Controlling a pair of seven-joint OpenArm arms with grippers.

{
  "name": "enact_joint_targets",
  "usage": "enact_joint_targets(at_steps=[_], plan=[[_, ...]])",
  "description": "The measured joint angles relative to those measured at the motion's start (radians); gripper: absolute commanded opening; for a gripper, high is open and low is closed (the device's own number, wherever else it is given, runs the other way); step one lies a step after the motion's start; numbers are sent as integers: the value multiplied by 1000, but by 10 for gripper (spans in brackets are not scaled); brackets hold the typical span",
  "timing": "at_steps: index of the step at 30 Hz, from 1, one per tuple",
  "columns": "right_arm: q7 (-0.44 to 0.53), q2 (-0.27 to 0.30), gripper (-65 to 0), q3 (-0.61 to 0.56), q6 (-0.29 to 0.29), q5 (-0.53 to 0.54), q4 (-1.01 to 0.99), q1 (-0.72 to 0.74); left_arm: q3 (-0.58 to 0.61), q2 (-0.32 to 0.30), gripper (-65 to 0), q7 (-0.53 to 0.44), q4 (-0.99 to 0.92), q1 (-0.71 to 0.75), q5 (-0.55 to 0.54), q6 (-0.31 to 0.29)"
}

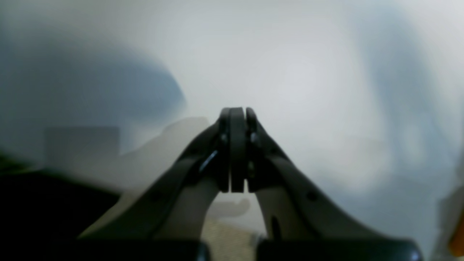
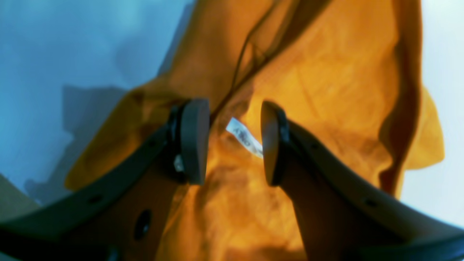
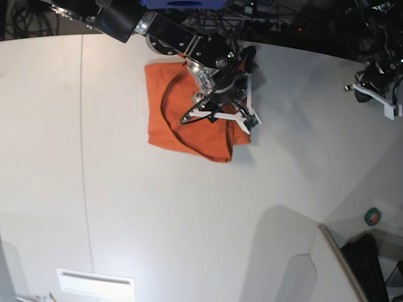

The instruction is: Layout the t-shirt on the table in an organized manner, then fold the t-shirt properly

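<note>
Base view shows the shirt (image 3: 173, 119) bunched on the table (image 3: 189, 220) at its far side, the right hand (image 3: 217, 115) over it. Right wrist view alone shows its fingers (image 2: 194, 141) parted, straddling the tag (image 2: 243, 137) without gripping. Left hand (image 1: 237, 145), pressed closed and empty, sits well apart.

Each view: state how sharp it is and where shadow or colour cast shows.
Left wrist: soft, hazy grey, only the shut left gripper fairly crisp. Right wrist: blurred t-shirt, blue cast at left, right gripper open. Base: sharpest, soft shadows on the table at lower right.
</note>
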Motion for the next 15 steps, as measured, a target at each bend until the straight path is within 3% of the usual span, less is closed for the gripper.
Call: enact_joint_targets(at_steps=[6, 10, 15], plan=[[11, 6, -449, 0, 0, 3, -37, -5, -39, -2, -650, 6, -2, 30, -1, -3], [11, 6, -650, 2, 0, 3, -39, -6, -43, -15, -650, 3, -2, 34, 0, -2], [10, 6, -650, 2, 0, 3, -39, -6, -37, -13, -650, 4, -2, 31, 0, -3]])
